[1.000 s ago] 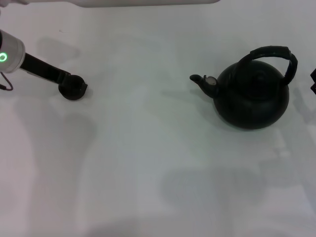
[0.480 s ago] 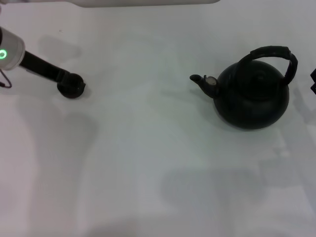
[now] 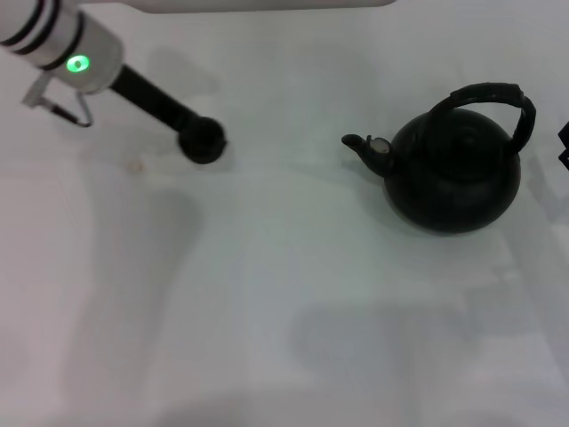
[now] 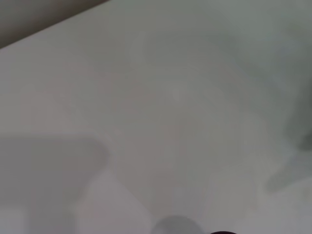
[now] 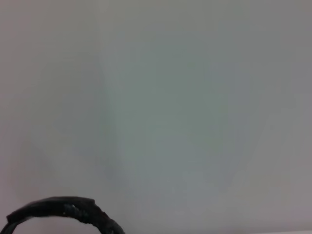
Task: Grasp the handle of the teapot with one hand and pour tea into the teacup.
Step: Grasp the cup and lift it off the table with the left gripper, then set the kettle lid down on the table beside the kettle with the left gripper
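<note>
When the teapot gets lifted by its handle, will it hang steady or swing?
The teapot probably swings a little: the handle is one arched hoop above a round body. It looks fairly heavy for its size. The side spout may tip it forward.

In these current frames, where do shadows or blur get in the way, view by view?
Head view: sharp; the teapot and the left gripper read as near-featureless black shapes, and soft shadows lie on the table. Left wrist view: blurred, only table and grey shadow. Right wrist view: the handle soft-edged at the frame's edge.
</note>
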{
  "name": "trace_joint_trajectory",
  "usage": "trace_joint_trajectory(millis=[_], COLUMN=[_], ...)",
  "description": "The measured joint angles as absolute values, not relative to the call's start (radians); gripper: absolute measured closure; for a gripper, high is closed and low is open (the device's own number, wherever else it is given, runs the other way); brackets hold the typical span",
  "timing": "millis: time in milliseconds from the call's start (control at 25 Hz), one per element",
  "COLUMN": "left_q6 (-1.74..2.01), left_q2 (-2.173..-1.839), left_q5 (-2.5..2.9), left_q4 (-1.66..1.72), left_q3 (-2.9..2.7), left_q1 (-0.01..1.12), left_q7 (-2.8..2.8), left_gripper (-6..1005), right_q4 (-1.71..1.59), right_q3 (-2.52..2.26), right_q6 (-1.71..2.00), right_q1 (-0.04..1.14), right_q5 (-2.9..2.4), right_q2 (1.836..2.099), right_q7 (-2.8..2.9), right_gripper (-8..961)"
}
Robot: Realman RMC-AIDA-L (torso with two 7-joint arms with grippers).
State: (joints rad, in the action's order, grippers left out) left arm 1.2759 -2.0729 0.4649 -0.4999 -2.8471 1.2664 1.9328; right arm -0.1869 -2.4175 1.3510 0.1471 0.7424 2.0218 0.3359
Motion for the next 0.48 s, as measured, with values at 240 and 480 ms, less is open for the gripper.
trace_joint_trajectory(millis=[240,480], left_q6=[1.234,1.191], left_q2=[-2.075,-2.077], left_q5=[0.528,0.601], left_q4=[-0.37,-0.233], left_q3=[-2.847,-2.847], left_q1=[1.327,1.358], left_q7=[1.918,1.927], left_gripper=[306,306], right_q4=[-0.191,-0.192], right_q3=[-2.418,-2.418], right_q6=[1.348,1.348], right_q1=[0.147,0.15], right_q5=[0.742,0.742], right_q2=[2.022,2.023], right_q7=[0.336,0.346], right_gripper=[79,78])
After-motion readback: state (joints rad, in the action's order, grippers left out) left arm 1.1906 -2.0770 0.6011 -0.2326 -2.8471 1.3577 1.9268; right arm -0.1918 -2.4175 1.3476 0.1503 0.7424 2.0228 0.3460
